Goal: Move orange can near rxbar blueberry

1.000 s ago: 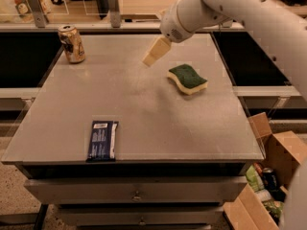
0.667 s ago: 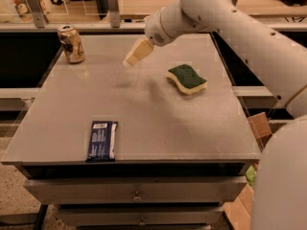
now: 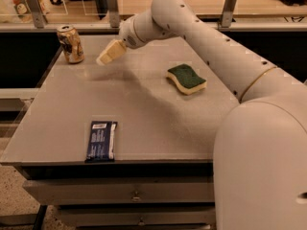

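The orange can [image 3: 70,44] stands upright at the far left corner of the grey table [image 3: 144,104]. The rxbar blueberry [image 3: 101,140], a flat dark navy wrapper with a white label at its far end, lies near the table's front left edge. My gripper [image 3: 106,56] hangs above the table a short way right of the can, apart from it, with nothing seen in it. The arm reaches in from the lower right and crosses the upper middle of the view.
A green-and-yellow sponge [image 3: 186,78] lies on the right half of the table. A rail with metal posts [image 3: 112,5] runs along the back edge. Dark gaps flank the table on both sides. Drawers sit under the front edge.
My gripper has moved left across the back of the table, from near the sponge toward the orange can. The can, bar and sponge have not moved.
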Controlling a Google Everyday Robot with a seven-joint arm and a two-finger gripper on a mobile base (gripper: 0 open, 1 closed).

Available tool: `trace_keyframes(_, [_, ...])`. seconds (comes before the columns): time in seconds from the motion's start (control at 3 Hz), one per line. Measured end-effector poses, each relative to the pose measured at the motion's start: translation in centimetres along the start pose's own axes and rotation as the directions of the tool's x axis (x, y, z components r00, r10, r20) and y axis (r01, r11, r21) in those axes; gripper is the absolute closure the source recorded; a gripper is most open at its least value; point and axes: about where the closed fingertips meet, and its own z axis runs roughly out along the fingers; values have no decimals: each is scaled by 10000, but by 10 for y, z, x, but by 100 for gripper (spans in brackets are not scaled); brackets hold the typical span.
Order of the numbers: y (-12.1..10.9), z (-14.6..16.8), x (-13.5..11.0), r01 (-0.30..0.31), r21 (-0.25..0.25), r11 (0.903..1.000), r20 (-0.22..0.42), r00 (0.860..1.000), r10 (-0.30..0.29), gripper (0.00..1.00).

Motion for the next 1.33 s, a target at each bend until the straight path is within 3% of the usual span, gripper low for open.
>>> trace_keyframes(0.33, [0,0,0,1,-8,10000,0,10000,-1,0])
trace_keyframes(0.67, [4,9,-5,164,144,9998,491,9986,-171,0])
trace_keyframes(1.0, [10,41,-24,490,170,9987,1639,9852,-511,0])
trace_keyframes(1.33, [11,71,-42,721,-35,9974,2668,9613,-686,0])
